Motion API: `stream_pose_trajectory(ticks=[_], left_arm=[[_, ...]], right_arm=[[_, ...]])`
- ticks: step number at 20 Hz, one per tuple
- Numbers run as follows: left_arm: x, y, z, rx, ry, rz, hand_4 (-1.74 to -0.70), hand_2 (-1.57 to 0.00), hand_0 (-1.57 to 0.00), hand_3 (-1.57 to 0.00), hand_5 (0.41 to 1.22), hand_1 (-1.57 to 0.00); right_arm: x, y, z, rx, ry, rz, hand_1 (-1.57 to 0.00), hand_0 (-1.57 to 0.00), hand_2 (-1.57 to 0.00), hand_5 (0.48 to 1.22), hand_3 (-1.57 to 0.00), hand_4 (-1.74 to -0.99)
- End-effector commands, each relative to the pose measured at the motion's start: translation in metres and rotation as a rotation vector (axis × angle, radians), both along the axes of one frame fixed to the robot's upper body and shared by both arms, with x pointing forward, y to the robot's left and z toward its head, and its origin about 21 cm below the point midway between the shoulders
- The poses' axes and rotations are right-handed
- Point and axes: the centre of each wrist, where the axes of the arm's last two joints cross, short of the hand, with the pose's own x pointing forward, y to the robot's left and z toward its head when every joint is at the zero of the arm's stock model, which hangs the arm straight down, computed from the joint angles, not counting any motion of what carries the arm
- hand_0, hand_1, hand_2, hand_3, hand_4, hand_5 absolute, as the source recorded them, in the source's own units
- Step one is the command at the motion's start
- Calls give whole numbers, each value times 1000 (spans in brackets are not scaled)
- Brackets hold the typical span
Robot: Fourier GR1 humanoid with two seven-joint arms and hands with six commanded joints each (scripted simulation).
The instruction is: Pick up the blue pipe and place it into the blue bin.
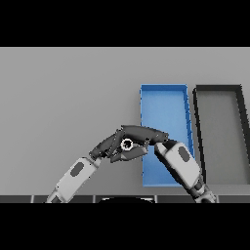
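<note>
no readable text, no labels, no brands, no numbers, no signs

- Both arms have white, boxy forearm shells, each with a dark grey oval inset.
- Left hand (110, 146) and right hand (141, 134) are dark grey, with segmented fingers.
- A pale ring marks the hands' middle.

Two bins side by side, one bin (164, 105) left (other bin (219, 132) right).

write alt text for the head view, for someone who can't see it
Both dark hands, left hand and right hand, meet at the left wall of an open blue bin on a grey table. A dark bin sits right of it.
</note>
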Motion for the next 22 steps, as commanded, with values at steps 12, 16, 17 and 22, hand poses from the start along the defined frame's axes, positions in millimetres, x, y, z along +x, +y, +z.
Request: stream_pose_trajectory(ticks=[12,16,17,22], left_arm=[[5,7,-6,113,4,18,-871,-81,-89,-82,697,-84],[3,7,-11,141,84,55,-895,-32,-36,-33,625,-34],[3,5,-11,149,97,55,-899,-26,-28,-26,609,-27],[-6,6,-13,155,117,51,-922,-8,-9,-8,515,-8]], right_arm=[[-3,-1,2,-2,-19,-55,-1569,-1569,-1569,1219,-1569,-1487],[1,3,3,17,30,-48,-1570,-1570,-1570,1220,-1570,-1489],[3,2,7,19,75,-56,-1570,-1570,-1570,1220,-1570,-1489],[10,-4,43,134,250,-26,-1571,-1571,-1571,1221,-1571,-1490]])
